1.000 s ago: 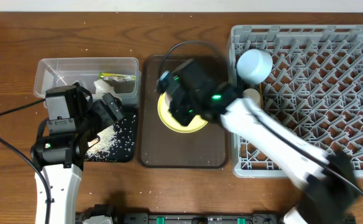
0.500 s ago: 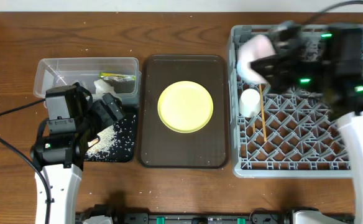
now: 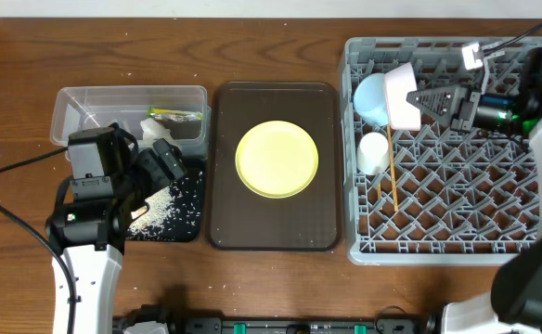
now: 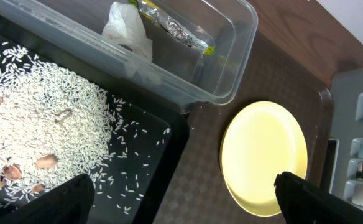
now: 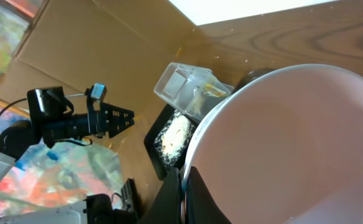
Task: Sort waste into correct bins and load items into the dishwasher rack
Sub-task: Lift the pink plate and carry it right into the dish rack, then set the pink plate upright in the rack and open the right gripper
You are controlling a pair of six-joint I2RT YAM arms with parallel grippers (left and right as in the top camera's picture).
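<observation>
Right gripper [image 3: 421, 97] pinches the pale pink bowl [image 3: 373, 93] at the dishwasher rack [image 3: 457, 213]; left gripper [image 4: 181, 186] spread, holding nothing.
The right fingers are pressed onto the bowl's rim. The bowl is tipped on its side at the rack's upper-left corner in the overhead view, with its pale inside facing the wrist camera; cannot tell whether it touches the pegs. The small white cup [image 3: 373, 153] sits in the rack just beside the bowl, and the chopsticks [image 3: 393, 181] lie slanted across the pegs next to the cup. The yellow plate [image 3: 276, 158] rests flat on the brown serving tray [image 3: 225, 223], between rack and bins. The clear tub [image 3: 67, 116] holds the crumpled tissue [image 4: 127, 28] and the snack wrapper [image 4: 175, 25]. The black tray [image 3: 192, 227], against the tub, holds the rice scraps [image 4: 38, 118]. The left jaws hang wide apart above the black tray's corner near the serving tray.
</observation>
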